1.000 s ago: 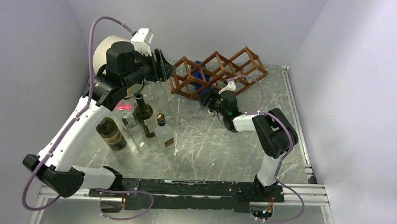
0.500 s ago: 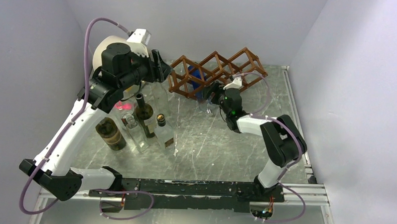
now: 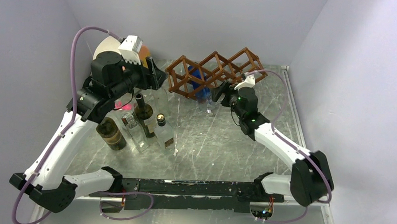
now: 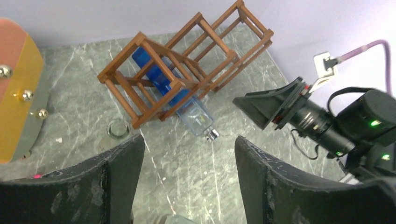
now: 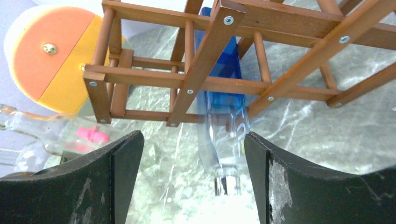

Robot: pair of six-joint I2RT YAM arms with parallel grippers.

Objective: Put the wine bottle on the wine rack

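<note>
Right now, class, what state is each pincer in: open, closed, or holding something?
Left pincer: open, holding nothing.
Right pincer: open, holding nothing; the blue wine bottle lies in the wine rack ahead of it.

The left arm (image 3: 61,137) rises from lower left to upper left of the overhead view, its left end effector (image 3: 155,74) parted, holding nothing. The right arm (image 3: 280,144) stretches from lower right to centre, its right end effector (image 3: 218,93) spread wide

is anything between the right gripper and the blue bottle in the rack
Nothing visible. The bottle pokes its neck out of the rack toward the open right gripper, with only bare table between them.
</note>
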